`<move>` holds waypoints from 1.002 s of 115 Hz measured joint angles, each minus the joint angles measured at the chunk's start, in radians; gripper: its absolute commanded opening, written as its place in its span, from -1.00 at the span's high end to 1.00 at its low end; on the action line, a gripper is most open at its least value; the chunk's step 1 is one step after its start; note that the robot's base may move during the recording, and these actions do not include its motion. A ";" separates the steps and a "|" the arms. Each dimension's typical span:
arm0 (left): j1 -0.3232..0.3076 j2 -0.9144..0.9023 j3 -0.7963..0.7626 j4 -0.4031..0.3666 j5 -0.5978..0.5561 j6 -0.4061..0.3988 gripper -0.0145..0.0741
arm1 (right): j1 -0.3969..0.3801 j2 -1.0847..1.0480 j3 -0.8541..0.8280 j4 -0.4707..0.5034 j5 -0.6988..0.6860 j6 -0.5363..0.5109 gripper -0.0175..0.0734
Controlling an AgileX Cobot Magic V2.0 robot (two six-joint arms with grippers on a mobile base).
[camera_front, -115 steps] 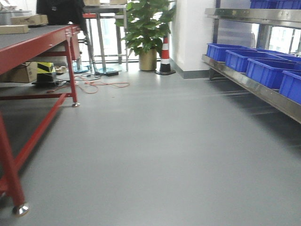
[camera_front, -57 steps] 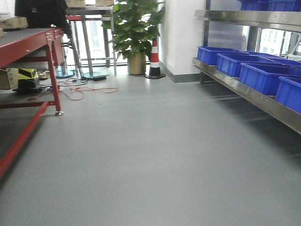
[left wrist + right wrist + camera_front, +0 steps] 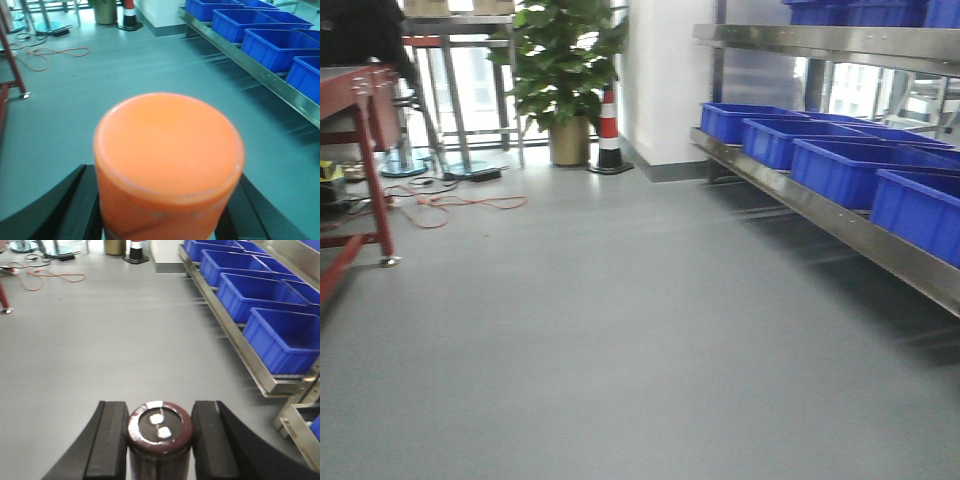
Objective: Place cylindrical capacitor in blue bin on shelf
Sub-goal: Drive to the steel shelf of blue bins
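Observation:
My right gripper (image 3: 160,440) is shut on the cylindrical capacitor (image 3: 160,432), a dark brown cylinder with two pale terminals on its top, held between the black pads above the grey floor. My left gripper (image 3: 167,200) is shut on a large orange cylinder (image 3: 167,145) that fills the left wrist view. The stainless steel shelf (image 3: 840,220) runs along the right, with a row of blue bins (image 3: 840,165) on its lower level; it also shows in the right wrist view (image 3: 235,335) and the left wrist view (image 3: 260,70). Neither gripper shows in the front view.
A red-framed table (image 3: 365,150) stands at the far left. A potted plant (image 3: 560,70) and a striped traffic cone (image 3: 609,130) stand at the back by a white wall. An orange cable (image 3: 450,205) lies on the grey floor.
The front view has swung to the right: the red table has slid toward the left edge and the shelf with blue bins takes up more of the right side.

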 measured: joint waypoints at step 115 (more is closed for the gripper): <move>0.000 0.000 0.000 0.000 0.000 0.000 0.92 | 0.000 0.000 0.000 0.000 0.000 0.000 0.97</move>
